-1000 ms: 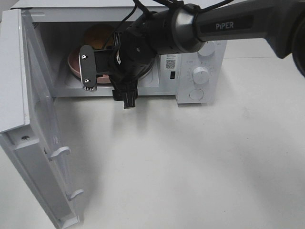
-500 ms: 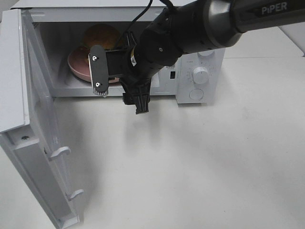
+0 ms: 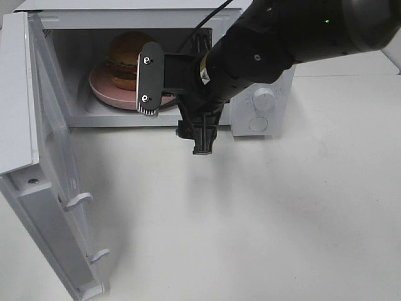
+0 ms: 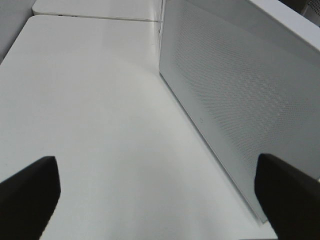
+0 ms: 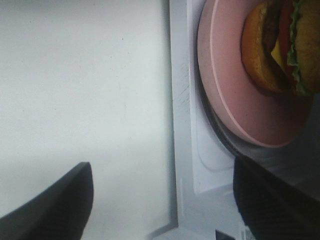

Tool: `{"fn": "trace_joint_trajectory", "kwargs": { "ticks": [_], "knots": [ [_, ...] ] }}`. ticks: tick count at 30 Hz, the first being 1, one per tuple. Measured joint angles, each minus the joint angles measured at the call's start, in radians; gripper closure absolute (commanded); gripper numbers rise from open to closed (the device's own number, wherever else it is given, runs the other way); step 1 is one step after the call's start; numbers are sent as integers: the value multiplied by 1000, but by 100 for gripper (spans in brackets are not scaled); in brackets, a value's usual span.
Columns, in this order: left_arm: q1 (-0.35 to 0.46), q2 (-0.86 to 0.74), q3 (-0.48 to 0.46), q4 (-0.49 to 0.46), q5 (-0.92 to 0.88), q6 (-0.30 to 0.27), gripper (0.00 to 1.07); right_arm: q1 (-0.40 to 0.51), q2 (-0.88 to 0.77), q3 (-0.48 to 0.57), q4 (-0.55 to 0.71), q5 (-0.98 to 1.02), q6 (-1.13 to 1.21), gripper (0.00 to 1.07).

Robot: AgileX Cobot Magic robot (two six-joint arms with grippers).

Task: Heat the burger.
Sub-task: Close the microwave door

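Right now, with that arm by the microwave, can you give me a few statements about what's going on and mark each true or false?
1. The burger sits on a pink plate inside the microwave. True.
2. The door is shut. False: it stands wide open.
3. The right gripper is holding the plate. False: it is open and empty, outside the microwave in front of its opening.
4. The left gripper is open and holds nothing. True.
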Motion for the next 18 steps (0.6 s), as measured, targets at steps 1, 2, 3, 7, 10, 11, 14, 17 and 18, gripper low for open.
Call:
{"fn": "trace_joint_trajectory", "kwargs": {
  "ticks": [1, 2, 3, 7, 10, 11, 14, 17, 18],
  "knots": [
    [0, 0, 0, 0, 0, 0, 9, 0, -36, 26, -2, 0, 52, 31],
    [0, 0, 0, 0, 0, 0, 9, 0, -36, 26, -2, 0, 52, 31],
    [0, 0, 0, 0, 0, 0, 9, 0, -70, 54, -3, 0, 109, 32],
    [0, 0, 0, 0, 0, 0, 9, 0, -161, 116, -4, 21, 270, 32],
    [0, 0, 0, 0, 0, 0, 9, 0, -179, 127, -4, 35, 304, 32],
    [0, 0, 0, 0, 0, 0, 9, 0, -208, 146, -4, 70, 363, 32],
    [0, 0, 0, 0, 0, 0, 9, 0, -246, 175, -4, 139, 448, 32],
    [0, 0, 0, 0, 0, 0, 9, 0, -286, 205, -4, 212, 525, 32],
    [0, 0, 0, 0, 0, 0, 9, 0, -316, 222, -4, 267, 577, 32]
  ]
}}
